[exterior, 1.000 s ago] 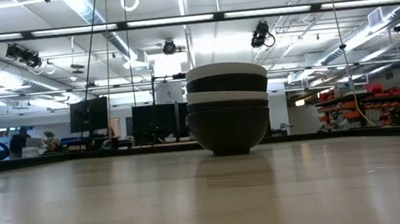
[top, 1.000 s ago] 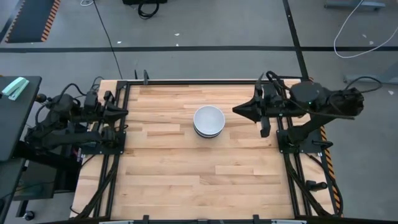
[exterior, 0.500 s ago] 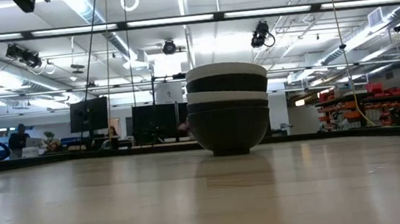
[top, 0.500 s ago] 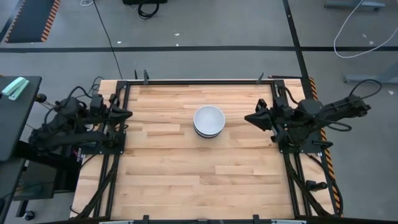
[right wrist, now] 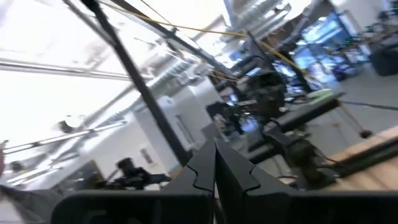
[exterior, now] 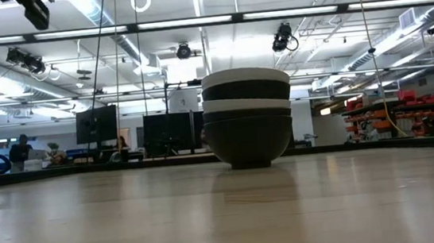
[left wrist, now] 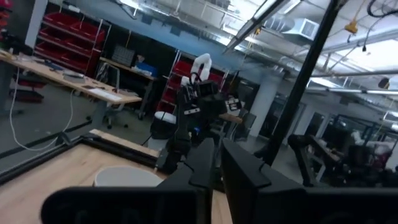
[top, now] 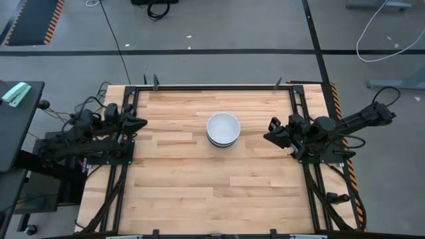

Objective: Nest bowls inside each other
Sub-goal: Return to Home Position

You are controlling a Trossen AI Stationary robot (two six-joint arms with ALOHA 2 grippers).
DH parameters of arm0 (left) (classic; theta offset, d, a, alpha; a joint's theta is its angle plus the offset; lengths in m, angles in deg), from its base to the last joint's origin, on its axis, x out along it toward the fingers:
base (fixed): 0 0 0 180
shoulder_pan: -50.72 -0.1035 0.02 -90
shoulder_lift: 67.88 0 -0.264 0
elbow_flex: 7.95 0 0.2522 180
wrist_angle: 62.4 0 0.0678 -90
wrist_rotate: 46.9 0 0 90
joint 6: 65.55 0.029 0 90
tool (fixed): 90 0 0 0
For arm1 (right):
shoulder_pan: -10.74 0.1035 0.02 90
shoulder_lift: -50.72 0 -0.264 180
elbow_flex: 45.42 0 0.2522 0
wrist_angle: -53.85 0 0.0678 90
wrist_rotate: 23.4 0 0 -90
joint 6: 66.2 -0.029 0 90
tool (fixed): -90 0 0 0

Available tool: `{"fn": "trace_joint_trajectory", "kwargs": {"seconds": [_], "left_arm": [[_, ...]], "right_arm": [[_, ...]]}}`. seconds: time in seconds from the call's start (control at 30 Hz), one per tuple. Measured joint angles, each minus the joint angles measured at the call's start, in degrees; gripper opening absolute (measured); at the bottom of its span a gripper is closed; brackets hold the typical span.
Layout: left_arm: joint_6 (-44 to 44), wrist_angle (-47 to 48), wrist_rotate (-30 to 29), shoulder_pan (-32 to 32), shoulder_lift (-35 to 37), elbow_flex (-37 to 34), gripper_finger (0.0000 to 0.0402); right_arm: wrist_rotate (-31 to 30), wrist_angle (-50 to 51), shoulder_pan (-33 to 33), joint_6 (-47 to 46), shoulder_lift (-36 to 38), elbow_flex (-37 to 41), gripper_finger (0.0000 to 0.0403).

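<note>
The bowls stand nested in one stack (top: 223,129) near the middle of the table, the top one white inside. The low view shows the stack (exterior: 247,118) resting on its black bottom bowl, with white and black rims in turns above it. My left gripper (top: 143,123) is shut and hangs at the table's left edge, well clear of the stack. My right gripper (top: 267,137) is also shut and sits near the right edge, a short way from the stack. The left wrist view shows its shut fingers (left wrist: 217,155) and the white top bowl (left wrist: 127,177) beyond them.
Bare wooden tabletop (top: 199,179) lies all around the stack. A black metal frame (top: 212,86) borders the table. Beyond the table in the low view are desks, monitors and a person (exterior: 20,148) far off.
My right gripper has drawn back from the stack toward the table's right edge and a little toward the near edge, its arm folding down. My left gripper has shifted slightly toward the table. The stack of bowls has stayed put.
</note>
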Motion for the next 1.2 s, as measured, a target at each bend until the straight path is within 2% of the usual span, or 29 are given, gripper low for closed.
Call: {"fn": "trace_joint_trajectory", "kwargs": {"seconds": [0.3,0.4,0.6,0.7,0.9,1.2], "left_arm": [[-3.1,-9.1,0.0,0.0,0.1,-6.3,0.0025],[-3.3,-10.2,0.0,0.0,0.1,-7.5,0.0027],[-5.6,-18.2,0.0,0.0,0.1,-12.6,0.0036],[-6.0,-21.7,0.0,0.0,0.1,-14.8,0.0035],[-6.2,-22.8,0.4,0.0,0.1,-17.4,0.0025],[-4.3,-24.0,0.6,0.0,0.1,-17.8,0.0033]], "right_arm": [[1.4,-12.3,2.9,0.1,0.3,8.6,0.0015],[1.7,-16.4,4.3,0.7,0.3,10.6,0.0015],[1.6,-23.1,6.0,3.2,0.3,14.3,0.0015],[1.6,-24.5,6.0,3.5,0.3,15.6,0.0015],[1.5,-27.3,6.0,2.6,0.3,19.0,0.0015],[1.7,-29.7,5.9,4.1,0.3,20.5,0.0015]]}}
